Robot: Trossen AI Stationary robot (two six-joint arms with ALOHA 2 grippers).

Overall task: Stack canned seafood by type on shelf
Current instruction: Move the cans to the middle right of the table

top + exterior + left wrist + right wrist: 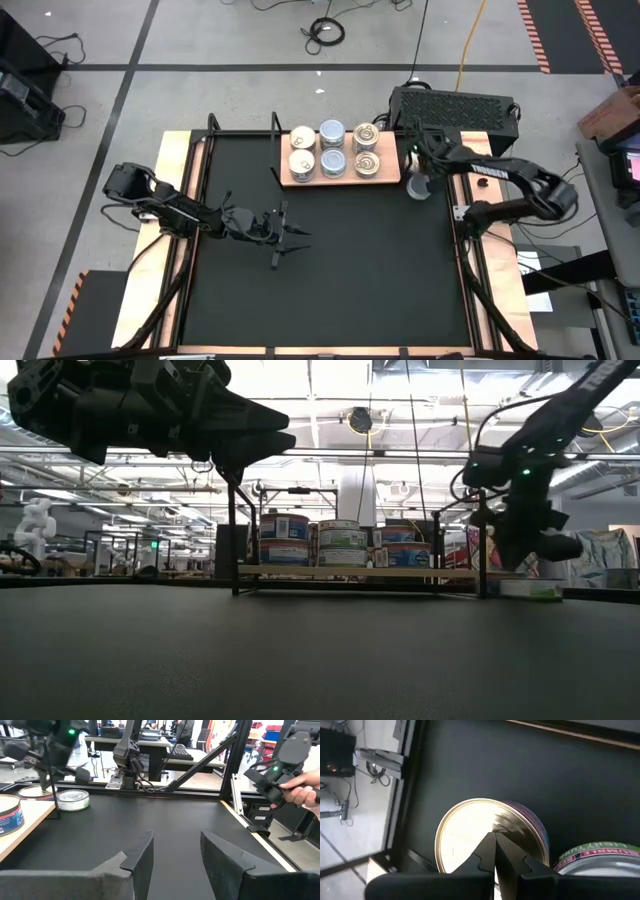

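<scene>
Right claw [495, 845] first: fingers pinched tight together, tips meeting right over the gold lid of a tin [470, 837], nothing caught between them. Beside that tin, at the lower right of the wrist picture, the rim of a second can [597, 857] with a green and pink label. From above, this claw [418, 172] hangs just off the right end of the shelf [340, 180], over one of two tins on the black table [330, 270], the arm bent back in an elbow toward the right edge of the frame.

Count on the shelf, upper middle of the overhead picture: six tins, two rows of three — two cream-white on the left, two pale blue in the middle, two goldish on the right. The level view shows them stacked two high.

Left claw [290, 237]: fingers parted, empty, out over bare table at middle left, arm stretched in low from the left edge. A person's hand [302, 794] shows at the far right of the left wrist picture.
</scene>
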